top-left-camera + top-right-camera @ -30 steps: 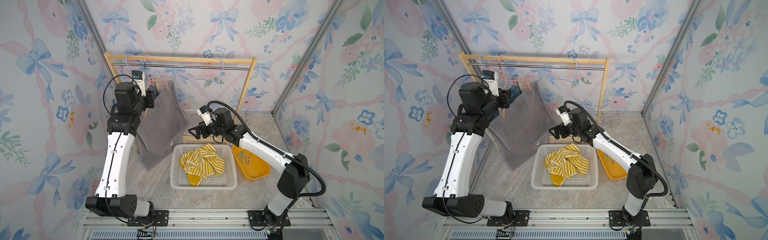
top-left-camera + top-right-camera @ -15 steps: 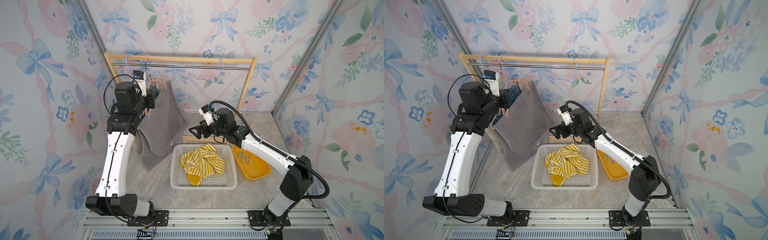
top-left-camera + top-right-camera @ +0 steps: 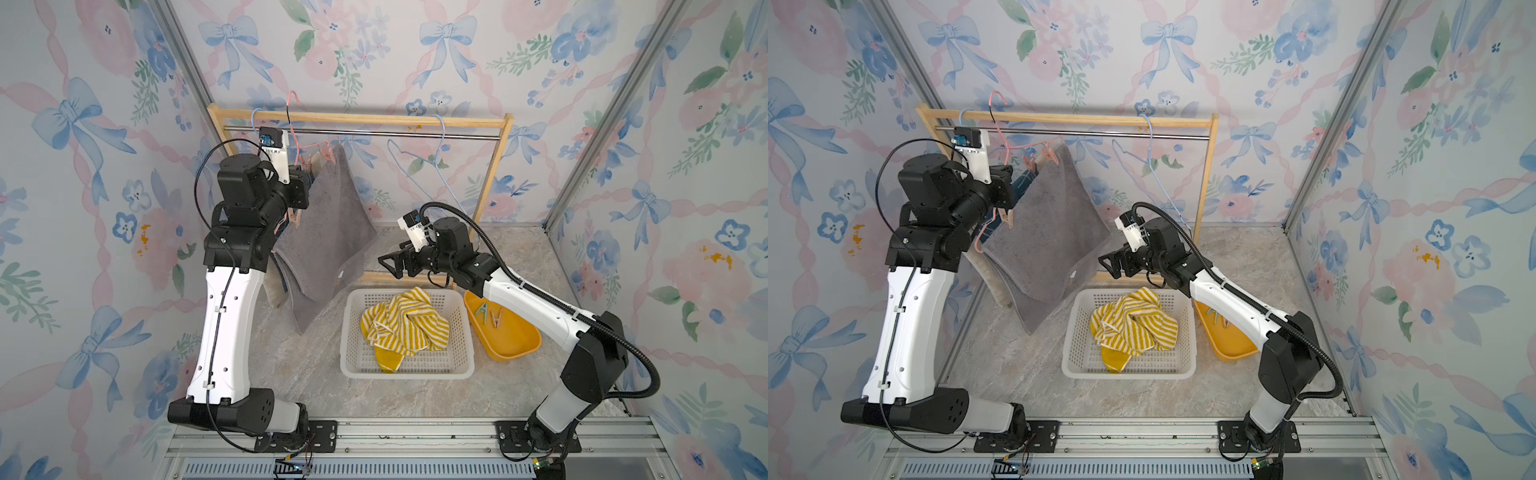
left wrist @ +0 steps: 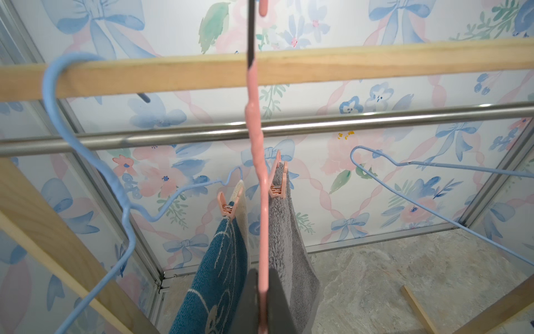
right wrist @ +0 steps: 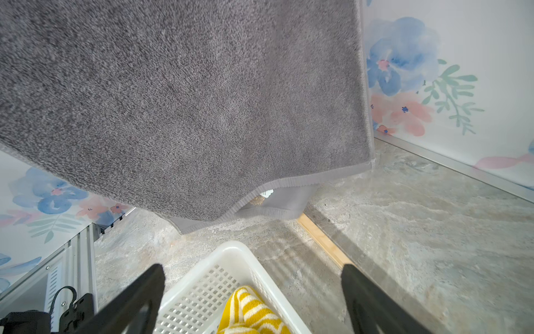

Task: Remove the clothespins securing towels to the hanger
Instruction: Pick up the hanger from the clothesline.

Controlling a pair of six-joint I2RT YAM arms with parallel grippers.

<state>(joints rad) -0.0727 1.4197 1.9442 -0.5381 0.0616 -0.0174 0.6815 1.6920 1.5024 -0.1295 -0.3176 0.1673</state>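
Note:
My left gripper (image 4: pixel 263 277) is shut on the wire of the pink hanger (image 4: pixel 255 162), high at the rack's left end (image 3: pixel 305 183). A pink clothespin (image 4: pixel 278 185) pins the grey towel (image 3: pixel 328 237) to that hanger. Beside it another clothespin (image 4: pixel 228 206) holds the dark blue towel (image 4: pixel 216 274) on a blue hanger (image 4: pixel 86 162). A further pink clothespin (image 3: pixel 1005 216) shows below the gripper. My right gripper (image 3: pixel 390 266) is open and empty, over the far rim of the white basket (image 3: pixel 407 370) and facing the grey towel's lower edge (image 5: pixel 202 115). The yellow striped towel (image 3: pixel 405 322) lies in the basket.
A yellow tray (image 3: pixel 511 345) right of the basket holds loose clothespins (image 3: pixel 490 316). An empty blue hanger (image 3: pixel 432 174) hangs on the top bar (image 3: pixel 395 134) of the wooden rack (image 3: pixel 494 174). Patterned walls close in on three sides.
My left gripper has closed on the pink hanger's wire, and the grey towel swayed a little. The right arm has hardly moved.

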